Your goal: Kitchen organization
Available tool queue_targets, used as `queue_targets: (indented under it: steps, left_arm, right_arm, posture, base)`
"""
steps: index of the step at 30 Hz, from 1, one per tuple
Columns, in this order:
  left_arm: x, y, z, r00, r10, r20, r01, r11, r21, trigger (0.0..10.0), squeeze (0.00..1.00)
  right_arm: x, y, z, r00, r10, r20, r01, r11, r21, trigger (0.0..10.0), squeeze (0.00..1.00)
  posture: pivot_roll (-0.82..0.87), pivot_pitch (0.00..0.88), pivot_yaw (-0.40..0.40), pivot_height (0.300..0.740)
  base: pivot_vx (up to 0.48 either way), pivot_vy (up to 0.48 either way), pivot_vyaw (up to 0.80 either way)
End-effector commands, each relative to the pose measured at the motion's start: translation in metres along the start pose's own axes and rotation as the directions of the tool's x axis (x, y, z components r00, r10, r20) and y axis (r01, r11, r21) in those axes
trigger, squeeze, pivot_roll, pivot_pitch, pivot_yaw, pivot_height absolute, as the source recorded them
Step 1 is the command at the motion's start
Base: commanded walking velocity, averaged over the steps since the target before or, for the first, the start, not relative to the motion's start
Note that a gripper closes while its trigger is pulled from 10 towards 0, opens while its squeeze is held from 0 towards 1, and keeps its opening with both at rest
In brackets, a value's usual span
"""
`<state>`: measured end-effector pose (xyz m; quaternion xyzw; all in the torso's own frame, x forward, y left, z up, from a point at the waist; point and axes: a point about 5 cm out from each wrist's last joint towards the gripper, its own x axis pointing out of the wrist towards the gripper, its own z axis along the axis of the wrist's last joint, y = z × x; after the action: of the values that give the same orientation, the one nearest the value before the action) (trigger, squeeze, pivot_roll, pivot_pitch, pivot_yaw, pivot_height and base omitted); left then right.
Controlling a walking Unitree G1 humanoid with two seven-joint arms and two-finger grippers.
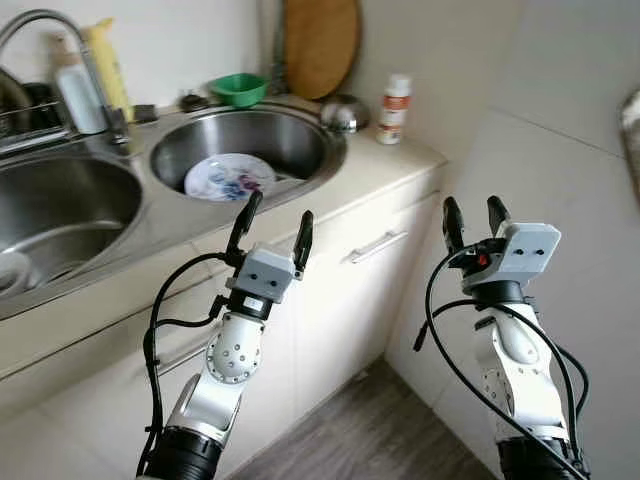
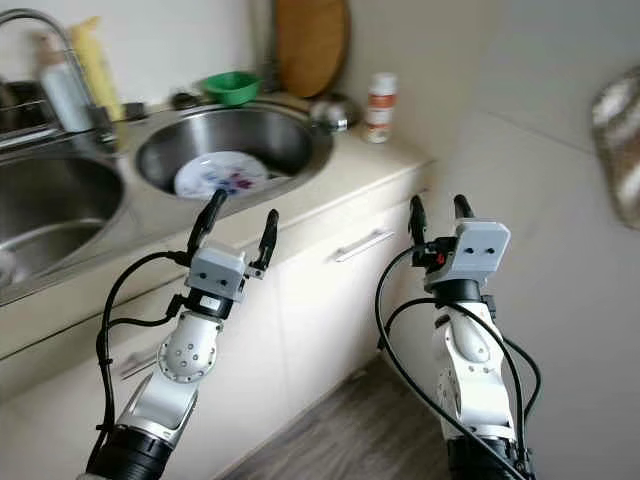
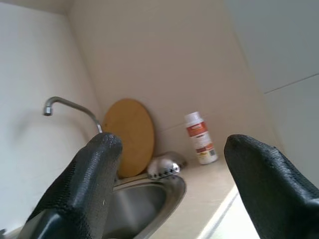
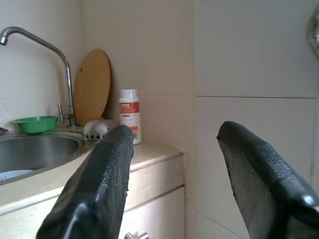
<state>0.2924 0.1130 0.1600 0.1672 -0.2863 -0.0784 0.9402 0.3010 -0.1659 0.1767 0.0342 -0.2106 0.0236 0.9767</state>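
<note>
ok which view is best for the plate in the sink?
Left eye view: the floral plate lies in the right basin, face almost fully visible, the left pincer just below it. The right eye view shows it much the same. The right wrist view catches a pale sliver at the basin's bottom.

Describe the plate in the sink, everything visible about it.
The plate is round and white, with a floral pattern in blue, purple and reddish tones across its face. It looks like glazed ceramic. It lies face up, slightly tilted, in the right basin of the steel sink, resting on the basin's bottom toward the near-left wall. Nothing lies on it and nothing holds it. The left pincer hovers open in front of the counter edge, short of the plate.
</note>
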Motion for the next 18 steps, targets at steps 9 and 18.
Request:
queue_targets:
  steps: [9,18]
  left_arm:
    - [-0.004,0.0,-0.005,0.999,-0.019,-0.033,0.018,1.0,-0.013,10.0,0.0]
    - [-0.004,-0.001,-0.005,0.999,-0.03,-0.036,0.03,0.999,-0.021,10.0,0.0]
  right_arm:
    - [-0.008,0.0,-0.009,0.997,0.016,-0.07,-0.016,1.0,-0.004,10.0,0.0]
    - [-0.012,-0.005,-0.015,0.994,0.007,-0.109,-0.009,1.0,-0.019,10.0,0.0]
  posture:
    - [0.04,0.0,0.016,0.74]
    - [0.04,0.0,0.02,0.74]
  base:
    - [0.0,0.48,-0.8]
    - [0.0,0.48,-0.8]
